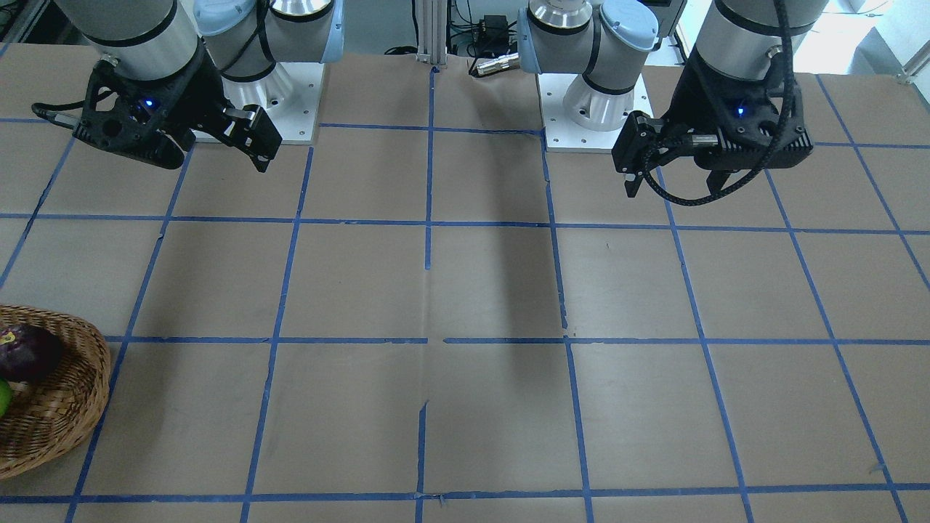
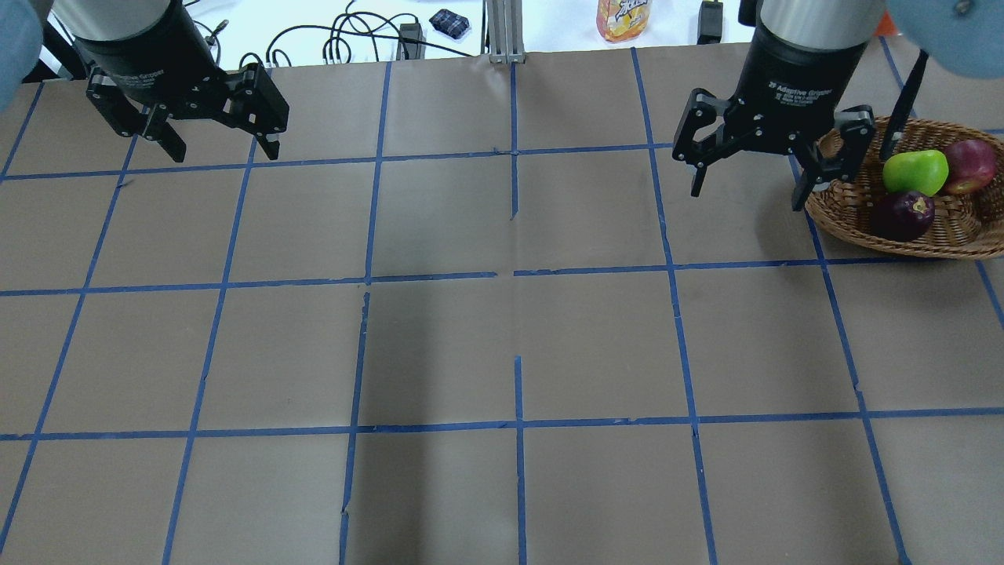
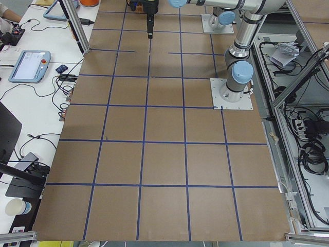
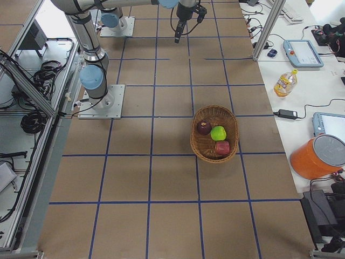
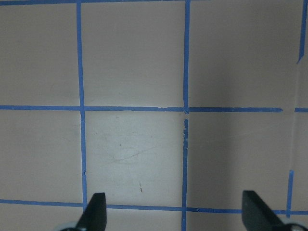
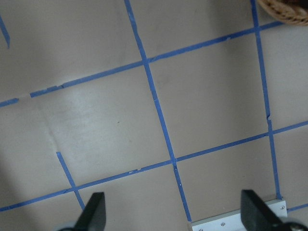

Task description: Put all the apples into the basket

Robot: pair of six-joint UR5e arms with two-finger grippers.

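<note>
The brown wicker basket (image 2: pixel 953 235) stands at the far right of the table and holds all three apples: the yellow-green one (image 2: pixel 915 172), the pinkish-red one (image 2: pixel 971 166) and the dark maroon one (image 2: pixel 902 215). It also shows in the exterior right view (image 4: pixel 200 148) and at the front-facing view's left edge (image 1: pixel 65 414). My right gripper (image 2: pixel 747 196) is open and empty, raised just left of the basket. My left gripper (image 2: pixel 223 151) is open and empty over the far left. Both wrist views show spread fingertips (image 5: pixel 96 211) (image 6: pixel 94 211) over bare table.
The brown table is marked with a blue tape grid (image 2: pixel 514 275). The two arm base plates (image 1: pixel 290 102) sit at the robot's edge. An orange drink bottle (image 2: pixel 623 16) and cables (image 2: pixel 345 43) lie beyond the far edge. The basket's rim shows in the right wrist view (image 6: pixel 284 12).
</note>
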